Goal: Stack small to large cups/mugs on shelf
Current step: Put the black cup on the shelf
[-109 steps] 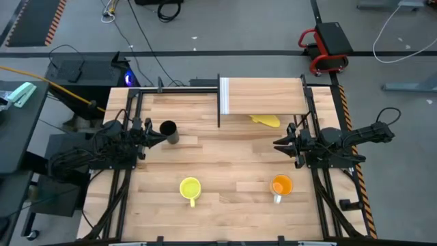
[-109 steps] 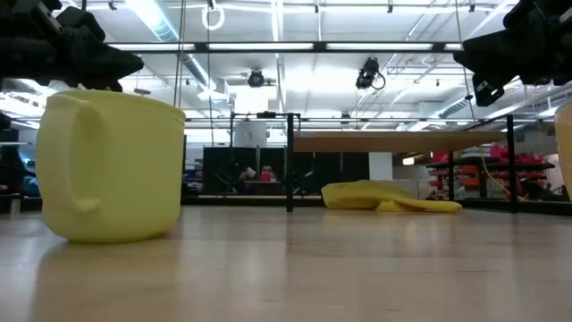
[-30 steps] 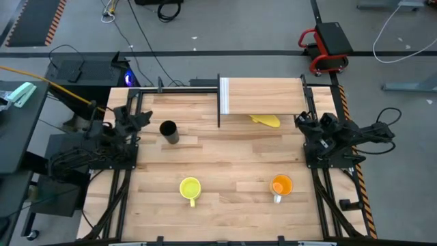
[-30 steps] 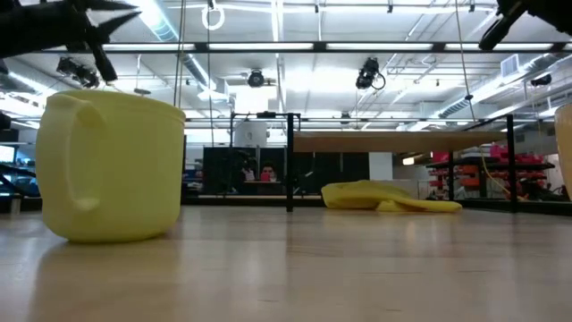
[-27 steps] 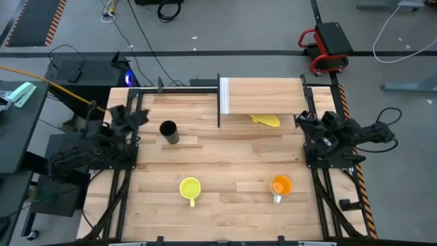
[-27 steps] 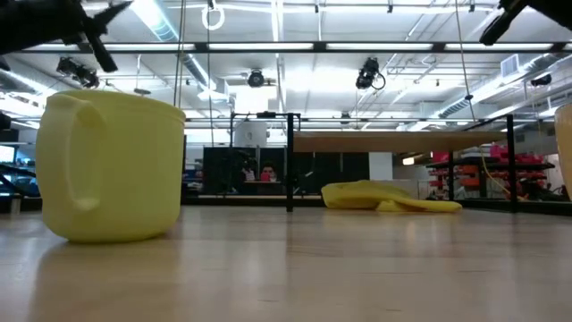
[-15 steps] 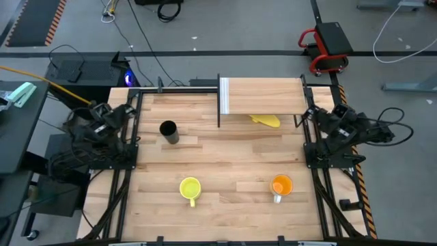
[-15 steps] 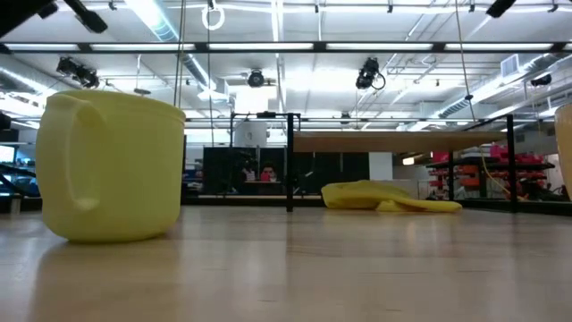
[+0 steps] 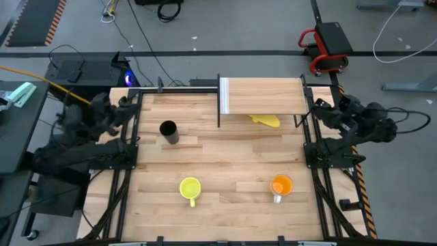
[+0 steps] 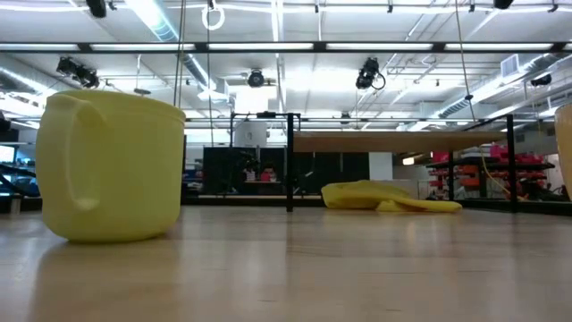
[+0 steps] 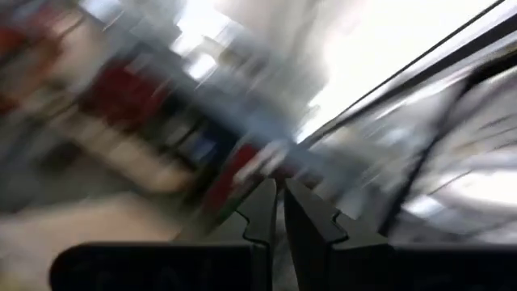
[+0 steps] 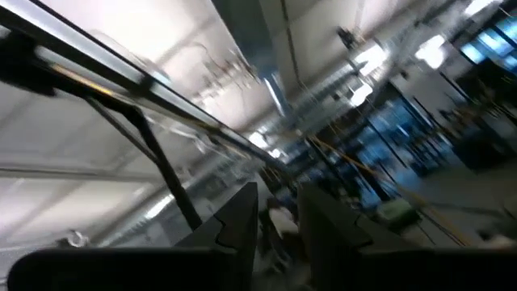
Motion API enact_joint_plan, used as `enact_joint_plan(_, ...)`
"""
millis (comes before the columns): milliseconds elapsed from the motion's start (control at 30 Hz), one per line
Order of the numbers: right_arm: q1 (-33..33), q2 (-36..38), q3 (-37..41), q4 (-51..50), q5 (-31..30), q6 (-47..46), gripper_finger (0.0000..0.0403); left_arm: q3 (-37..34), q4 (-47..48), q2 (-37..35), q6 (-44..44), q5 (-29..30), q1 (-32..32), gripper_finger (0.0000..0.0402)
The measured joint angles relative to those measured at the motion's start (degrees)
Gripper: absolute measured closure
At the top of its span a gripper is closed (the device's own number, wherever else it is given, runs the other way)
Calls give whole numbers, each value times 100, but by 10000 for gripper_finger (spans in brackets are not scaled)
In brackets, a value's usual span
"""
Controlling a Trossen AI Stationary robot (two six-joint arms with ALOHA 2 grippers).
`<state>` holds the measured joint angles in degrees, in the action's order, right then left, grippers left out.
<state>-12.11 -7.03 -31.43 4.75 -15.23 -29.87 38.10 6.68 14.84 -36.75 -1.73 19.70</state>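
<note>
- The black cup stands upright at the upper left of the tabletop in the high view, apart from the other two; nothing holds it.
- The yellow mug and the orange mug sit along the lower part of the frame, well apart, so each can be picked separately.
- The shelf at upper centre carries no cups; a floppy yellow object lies beneath its front edge.
- The left gripper sits at the table's left edge, raised and pointing off into the room; its fingers are almost together, grasping nothing.
- The right gripper sits at the right edge, likewise raised, jaws slightly parted around nothing.
- Stacking appears not yet begun.
</note>
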Motion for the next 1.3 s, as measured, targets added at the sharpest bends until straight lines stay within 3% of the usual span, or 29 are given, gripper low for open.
enact_joint_plan(233,0,-597,-1154,-2834,-871,-837,305,1927,4012,1357,-24,1101,0,374)
enact_joint_plan(333,1,-957,-1580,-3833,-1055,-1233,305,2358,5367,1946,-308,1623,0,370)
enact_joint_plan(433,0,-1343,-1935,-4612,-1091,-1543,305,2470,6116,2437,-486,1769,0,364)
enact_joint_plan(733,1,-2205,-2386,-5068,-1065,-1625,305,2418,6682,3564,-309,1738,520,332)
enact_joint_plan(1067,1,-2674,-2351,-5539,-639,-1993,305,2415,6644,4479,652,844,1662,285)
enact_joint_plan(1300,-1,-3001,-2345,-5580,-558,-1968,305,2413,6414,5201,1164,258,1845,255)
